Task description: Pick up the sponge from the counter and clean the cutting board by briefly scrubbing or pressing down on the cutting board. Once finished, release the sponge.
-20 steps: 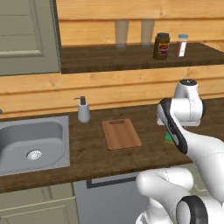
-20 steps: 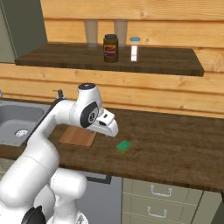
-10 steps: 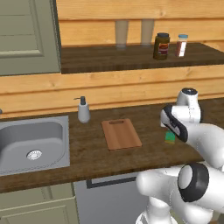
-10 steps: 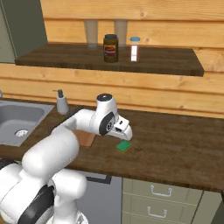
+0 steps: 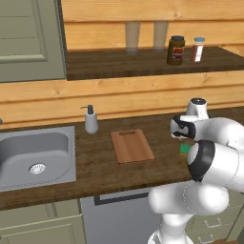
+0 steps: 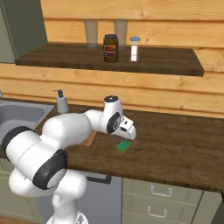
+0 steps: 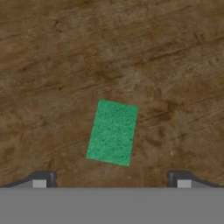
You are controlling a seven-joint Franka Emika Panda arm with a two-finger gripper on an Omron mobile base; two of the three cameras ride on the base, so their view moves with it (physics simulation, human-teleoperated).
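Nearest, below the front edge of the desk (image 6: pixel 175 153), pale grey-green drawer fronts (image 6: pixel 153 197) carry small curved metal pulls. The desk is a long slab of dark brown wood with strong streaky grain.

The claw (image 7: pixel 111 179) hangs over the desk, its two dark finger tips (image 7: pixel 43 178) standing wide apart with nothing between them. In the hand view the sponge (image 7: pixel 112 132) lies flat on the bare wood just ahead of the tips, a small bright green rectangle with a fine speckled, grainy top, turned slightly askew to the grain. In the right base view the sponge (image 6: pixel 124 146) sits just below and beside the claw (image 6: pixel 130 133), apart from it; in the left base view the arm's white elbow covers only the lower right edge of the sponge (image 5: pixel 185 148), leaving most of its green top showing.

To the arm's left, well apart from the sponge, the cutting board (image 5: pixel 132 146) lies flat: a smooth reddish-brown wooden rectangle with a narrow slot at its far short end. In the right base view the arm hides nearly all of the cutting board (image 6: pixel 91 139).

Farther left, a white soap dispenser (image 5: pixel 90 120) with a pump top stands beside the inset grey steel sink (image 5: pixel 28 138), which has a round drain.

Behind, the wall is pale horizontal planks. Above, a dark wooden shelf (image 6: pixel 175 65) bears two clear glasses (image 5: pixel 132 36), a dark brown jar (image 6: pixel 110 48) and a small white shaker with a blue cap (image 6: pixel 134 49). A grey-green cabinet door (image 5: pixel 28 38) hangs at far left.
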